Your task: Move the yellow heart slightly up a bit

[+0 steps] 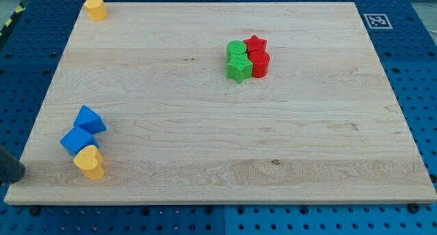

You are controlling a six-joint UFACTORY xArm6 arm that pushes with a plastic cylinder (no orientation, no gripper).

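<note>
My tip [22, 172] is only partly seen: the dark rod enters from the view's left edge at the bottom corner, most of it cut off, so its very end is hard to fix. The claw on this arm is mostly out of view, so no grasp can be told. The tip sits just left of the yellow heart [89, 161], apart from it. The heart touches a blue cube [76, 141], with a blue triangular block [89, 119] just above. Well apart, mid-bench [205, 139], a green round block [236, 49], green star [238, 68], red star [256, 44] and red block [260, 64] cluster together. Another yellow block [95, 8] sits at the top-left corner.
</note>
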